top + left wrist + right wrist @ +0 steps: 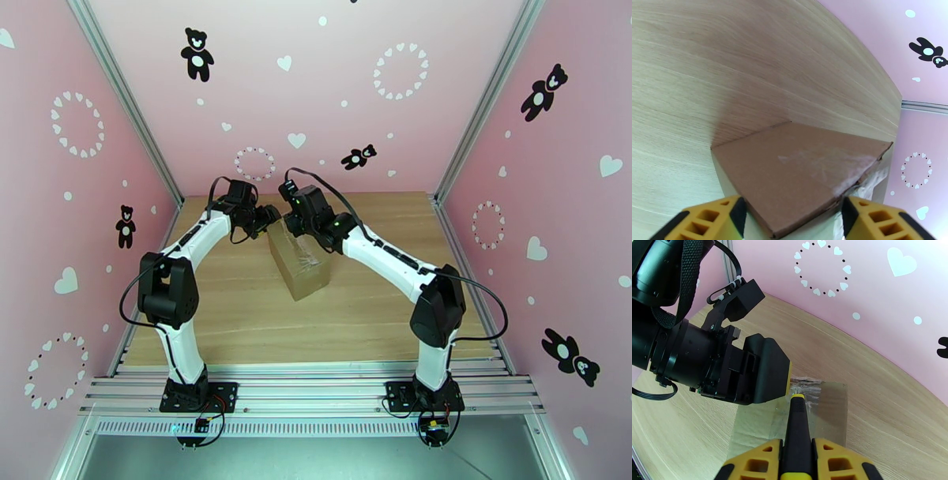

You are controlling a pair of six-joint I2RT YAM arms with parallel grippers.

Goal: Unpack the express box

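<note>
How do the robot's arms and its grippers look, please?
The left arm and right arm have white links, black joints and loose black cables. The left gripper and right gripper have yellow fingers with hollow cells and black edges.

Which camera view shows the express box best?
Top external: nearly the whole express box shows, taped top up. Left wrist shows one cardboard face close up; right wrist shows its taped top, partly hidden by the left arm and knife.

Express box [299, 264]: brown cardboard, taped top, angled on table [237, 331] centre.
</note>
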